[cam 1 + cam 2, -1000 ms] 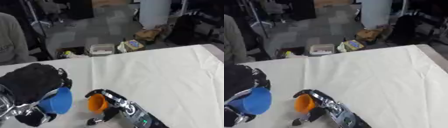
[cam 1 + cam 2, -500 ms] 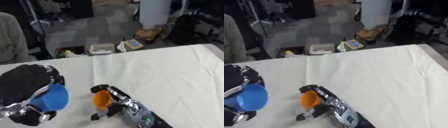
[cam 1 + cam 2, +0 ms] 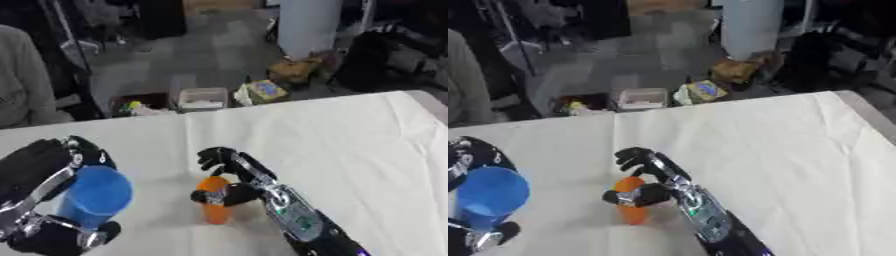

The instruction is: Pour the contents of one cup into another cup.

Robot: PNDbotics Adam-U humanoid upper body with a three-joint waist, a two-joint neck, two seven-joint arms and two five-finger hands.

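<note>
1. Orange cup (image 3: 214,200) upright on white table (image 3: 350,135), released by right hand (image 3: 234,172).
2. Blue cup (image 3: 94,195) gripped in left hand (image 3: 39,200), well apart.
3. Bring rims close; tilt slowly.

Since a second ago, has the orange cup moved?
Yes. The orange cup, held by the right hand, turned upright and shifted right, away from the blue cup, across the white tablecloth.
</note>
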